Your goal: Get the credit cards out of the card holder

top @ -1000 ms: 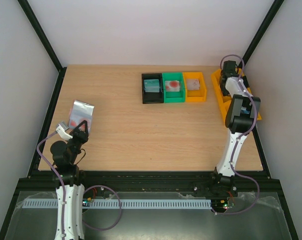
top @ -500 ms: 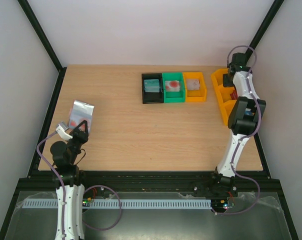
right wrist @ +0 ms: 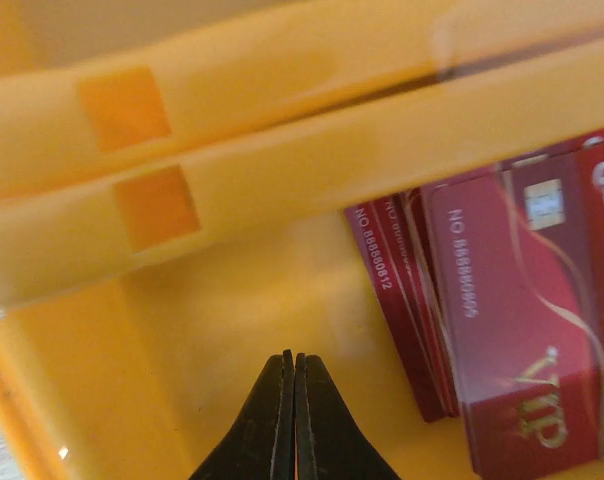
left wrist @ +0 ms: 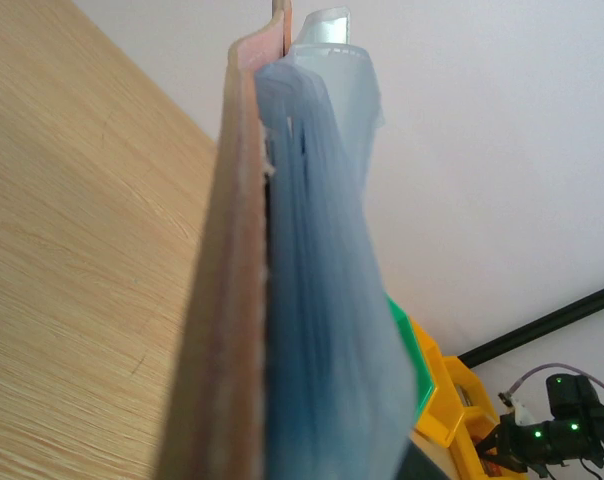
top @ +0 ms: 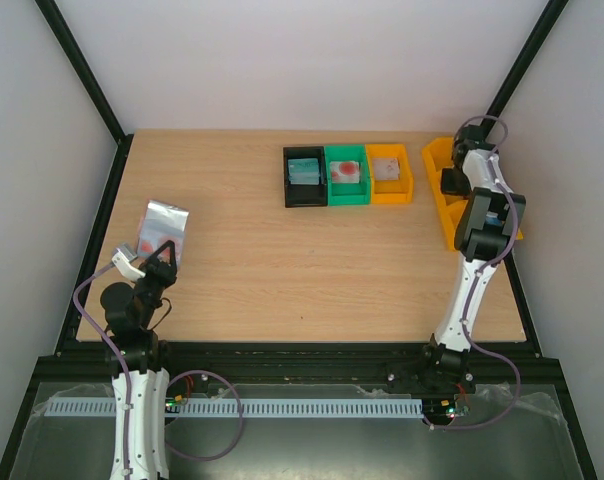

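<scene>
Left wrist view is split down the middle by the card holder (left wrist: pixel 232 330), seen edge-on with tan leather on one side and blue-grey lining on the other. The fingers gripping it are cut off, and no card can be made out inside. From above, the left gripper (top: pixel 162 255) is clamped on the holder's near edge, well left of the green bin (top: pixel 346 173) and nearer the arm bases.

The black bin (top: pixel 304 176) touches the green bin's left side and holds something pale teal. The green bin holds something reddish, and the orange bin (top: pixel 389 174) on its right something whitish — all too small to name.

Farther right of the green bin, the yellow tray (right wrist: pixel 232 300) holds a stack of red credit cards (right wrist: pixel 512 300). The right gripper (right wrist: pixel 294 362) is inside the tray just beside the stack — its jaws pressed together on nothing.
</scene>
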Robot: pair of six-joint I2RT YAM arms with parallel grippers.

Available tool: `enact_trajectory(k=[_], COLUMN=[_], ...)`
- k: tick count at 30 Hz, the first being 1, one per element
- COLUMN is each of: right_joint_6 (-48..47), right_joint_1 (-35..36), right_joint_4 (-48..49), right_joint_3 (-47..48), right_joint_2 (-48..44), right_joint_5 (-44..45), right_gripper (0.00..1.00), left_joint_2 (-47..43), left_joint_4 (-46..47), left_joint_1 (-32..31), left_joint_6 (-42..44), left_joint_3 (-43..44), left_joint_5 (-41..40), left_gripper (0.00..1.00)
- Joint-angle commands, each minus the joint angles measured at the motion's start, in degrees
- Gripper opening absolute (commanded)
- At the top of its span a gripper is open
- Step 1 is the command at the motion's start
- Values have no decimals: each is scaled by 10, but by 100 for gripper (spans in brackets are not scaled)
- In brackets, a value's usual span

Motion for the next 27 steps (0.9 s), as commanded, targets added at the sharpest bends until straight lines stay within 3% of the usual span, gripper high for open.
enact_trajectory(k=[1,14,20,27], right_joint_6=[16,2,-3,2], right_joint_1=[-4,-24,-24,-13], right_joint_4=[-38,8,11,29], right_joint_3=[37,40,52,51], right_joint_2=[28,36,21,-41], right_joint_5=[16,173,142,-30], right_gripper=[2,2,2,4], left_joint_2=[-6,-6,-5,-2], left_joint_4=[29,30,30,34], left_joint_1=[4,6,6,7], left_joint_6=[-3,-3,-3,-2], left_joint_3=[-7,-7,-7,-7], left_joint_5=[8,8,8,12], left_gripper=[2,2,2,2])
